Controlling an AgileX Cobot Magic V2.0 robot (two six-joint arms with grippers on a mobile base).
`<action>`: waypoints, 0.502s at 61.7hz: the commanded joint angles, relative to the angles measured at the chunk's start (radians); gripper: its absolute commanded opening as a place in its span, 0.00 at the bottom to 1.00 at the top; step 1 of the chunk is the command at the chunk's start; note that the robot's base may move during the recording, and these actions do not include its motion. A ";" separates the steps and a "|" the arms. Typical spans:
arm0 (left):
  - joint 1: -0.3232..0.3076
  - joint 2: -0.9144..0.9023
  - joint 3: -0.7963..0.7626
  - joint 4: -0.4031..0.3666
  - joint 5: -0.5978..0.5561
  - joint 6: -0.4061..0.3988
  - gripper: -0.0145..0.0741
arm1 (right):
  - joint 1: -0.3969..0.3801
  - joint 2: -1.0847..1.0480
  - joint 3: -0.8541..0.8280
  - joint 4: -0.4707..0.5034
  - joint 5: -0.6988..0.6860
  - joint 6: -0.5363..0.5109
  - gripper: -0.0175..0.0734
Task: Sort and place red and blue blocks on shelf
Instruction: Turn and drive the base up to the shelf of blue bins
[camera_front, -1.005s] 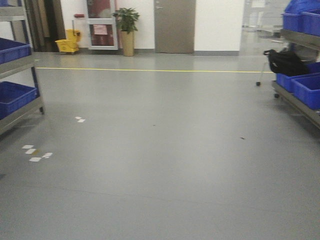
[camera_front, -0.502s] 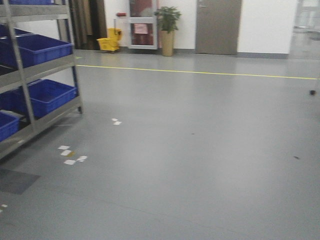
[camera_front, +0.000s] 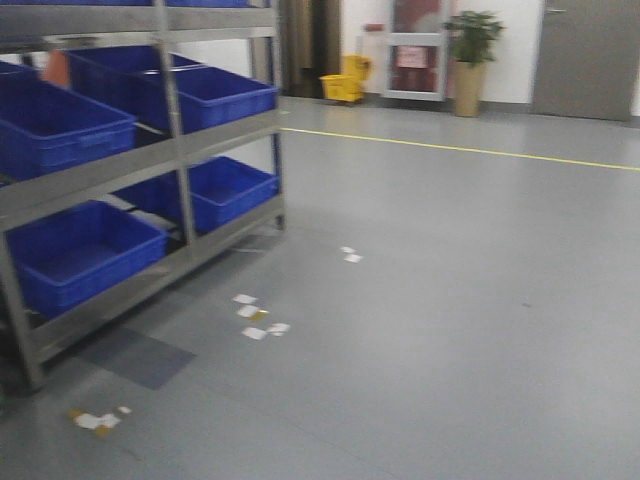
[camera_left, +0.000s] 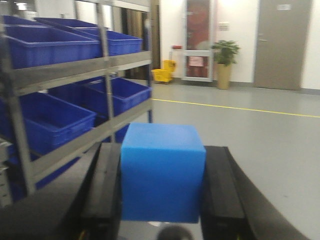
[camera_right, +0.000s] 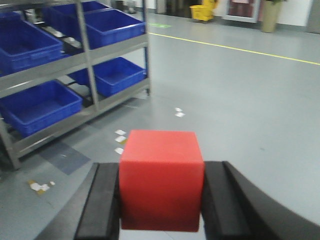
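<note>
You have one blue block (camera_left: 162, 180) and one red block (camera_right: 161, 180): two cubes in all. In the front view you see one shelf (camera_front: 171, 120) carrying at least five blue bins (camera_front: 80, 250), plus one potted plant (camera_front: 470, 60) and one yellow mop bucket (camera_front: 345, 85).

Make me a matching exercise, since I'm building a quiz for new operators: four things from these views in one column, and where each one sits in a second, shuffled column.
Things
1. blue block
2. red block
3. blue bins
4. potted plant

Places
A. on the tiers of the shelf
B. clamped between the fingers of the right gripper
C. standing in a tan pot
D. clamped between the fingers of the left gripper

Pairs: 1-D, 2-B, 3-A, 4-C
</note>
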 joint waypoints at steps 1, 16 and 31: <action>0.000 0.008 -0.028 0.000 -0.089 0.000 0.30 | -0.006 0.005 -0.028 -0.011 -0.087 -0.007 0.61; 0.000 0.008 -0.028 0.000 -0.089 0.000 0.30 | -0.006 0.005 -0.028 -0.011 -0.087 -0.007 0.61; 0.000 0.008 -0.028 0.000 -0.089 0.000 0.30 | -0.006 0.005 -0.028 -0.011 -0.087 -0.007 0.61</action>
